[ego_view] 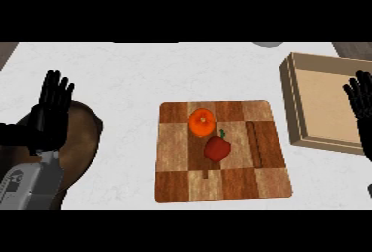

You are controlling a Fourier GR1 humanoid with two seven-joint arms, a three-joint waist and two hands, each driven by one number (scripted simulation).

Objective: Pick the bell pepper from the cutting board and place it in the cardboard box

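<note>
A red bell pepper with a green stem lies near the middle of the checkered wooden cutting board. An orange fruit sits just behind it on the same board. The shallow cardboard box stands at the right, a short way from the board. My right hand rests open at the view's right edge, fingers up, over the box's right side. My left hand rests open at the far left, fingers up, well away from the board. Neither hand touches anything.
A dark brown rounded object lies under my left forearm at the left edge. A grey object peeks in at the counter's far edge. White counter surrounds the board.
</note>
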